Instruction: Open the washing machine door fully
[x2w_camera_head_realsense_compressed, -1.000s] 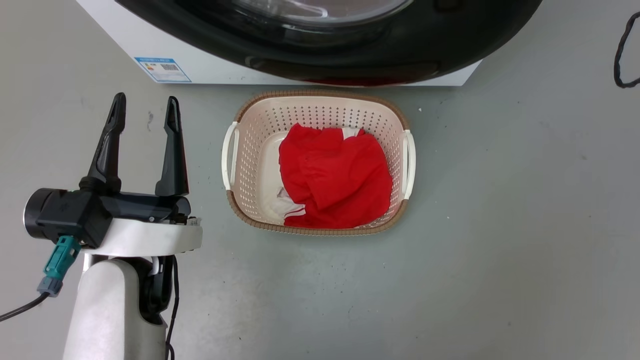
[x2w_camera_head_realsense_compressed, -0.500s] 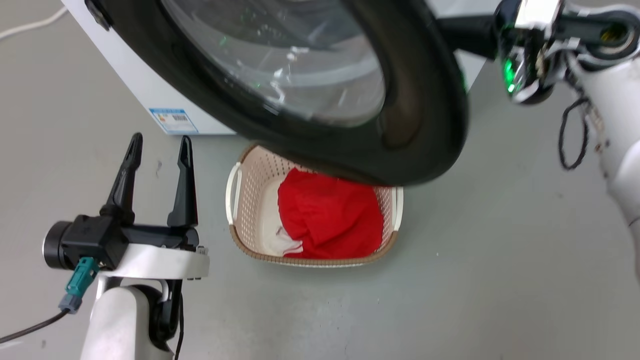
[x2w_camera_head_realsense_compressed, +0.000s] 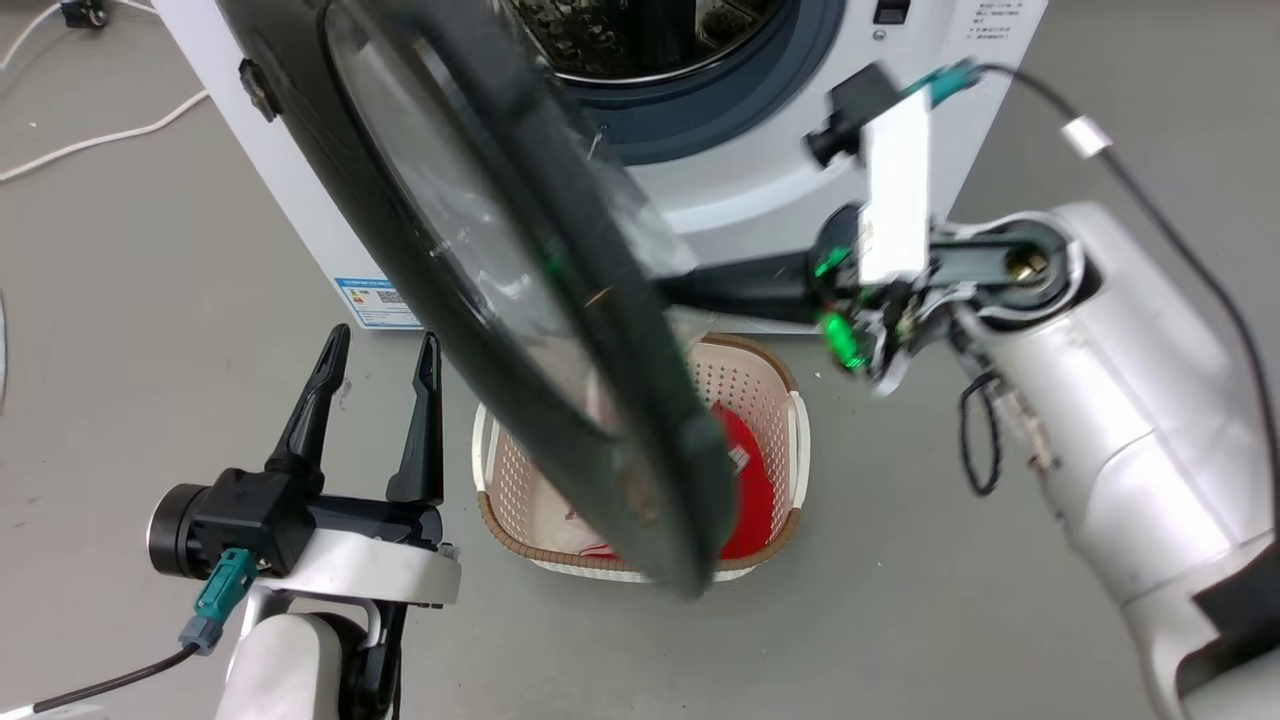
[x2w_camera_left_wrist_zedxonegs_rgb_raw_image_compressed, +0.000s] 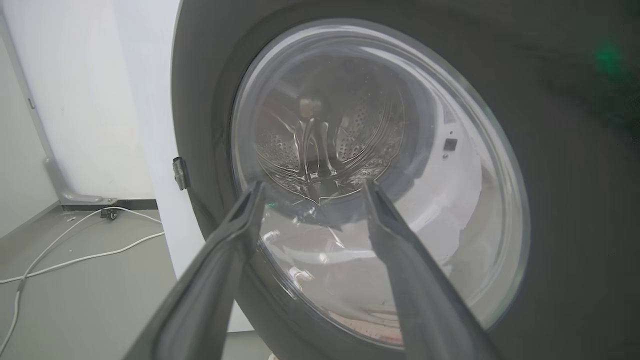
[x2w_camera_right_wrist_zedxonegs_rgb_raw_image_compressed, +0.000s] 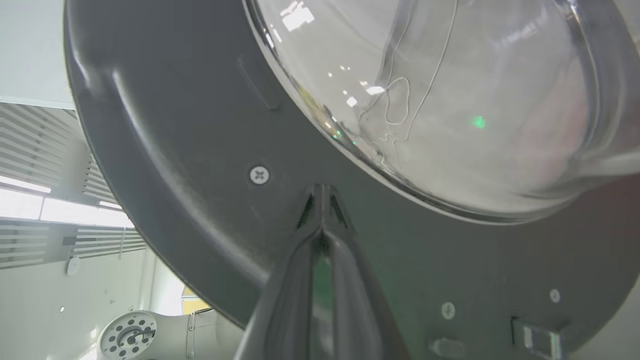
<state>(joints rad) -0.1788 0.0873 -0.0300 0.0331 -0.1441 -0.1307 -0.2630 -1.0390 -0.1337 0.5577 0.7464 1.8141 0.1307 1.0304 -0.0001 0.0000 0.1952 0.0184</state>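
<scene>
Change: door stands swung further off the machine than half a second ago, so the drum mouth now shows; the head camera has shifted too.
Washing machine: white box at 12 o'clock in the head view, standing on the grey floor, steel drum ringed in grey.
Door: partly open, hinged on the machine's left side, its free edge reaching toward 6 o'clock and crossing over the basket. The left wrist view faces its outer glass; the right wrist view faces its inner dark frame.
Right arm: pale, coming in from 4 o'clock toward the door.
Basket: cream, perforated, on the floor just in front of the machine, partly hidden by the door.
Left hand: at 8 o'clock, fingers apart, holding nothing, clear of the door.
Right hand: fingers closed together, tips against the door's inner frame just below the glass bowl.
Red cloth: lying in the basket.
Sticker: blue, low on the machine at 10 o'clock.
</scene>
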